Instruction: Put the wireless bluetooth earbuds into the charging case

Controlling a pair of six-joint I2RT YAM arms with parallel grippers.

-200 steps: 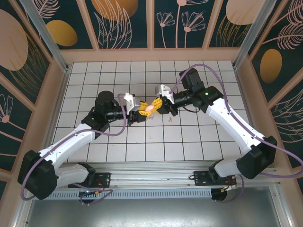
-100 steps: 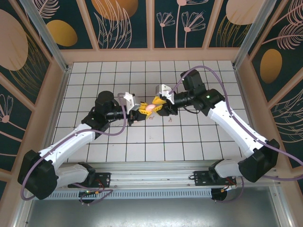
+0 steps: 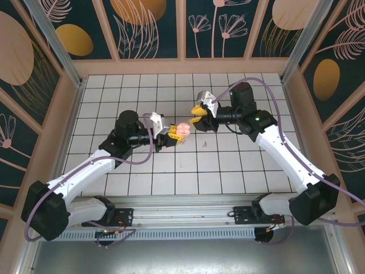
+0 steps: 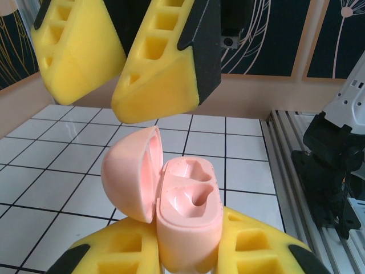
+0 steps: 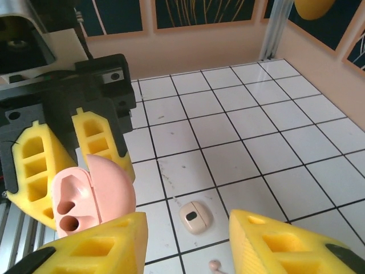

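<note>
The charging case [image 4: 185, 211], a small pink clamshell, is pinched upright between the yellow fingers of the left end effector [image 4: 185, 257], which is closed on the base and holds it clear of the white tiled counter [image 5: 256, 142]. Its lid [image 4: 131, 171] is swung open to one side, and the two moulded hollows inside are bare. A second ago the right end effector [image 3: 197, 116] was pressed up against the case. It has now drawn back a short way and hangs just beyond the open lid, its fingers spread and holding nothing. That suggests the opening step is finished and the case is ready to be loaded. Below and ahead of the right end effector, framed between its fingers in the wrist view, a pale earbud [image 5: 195, 217] with a dark spot lies on the counter. A small pinkish piece [image 5: 214, 265] lies just nearer, cut off by the frame edge. It is probably the other bud, though too little shows to be sure. Next, the free end effector would likely descend to pick up a bud.
</note>
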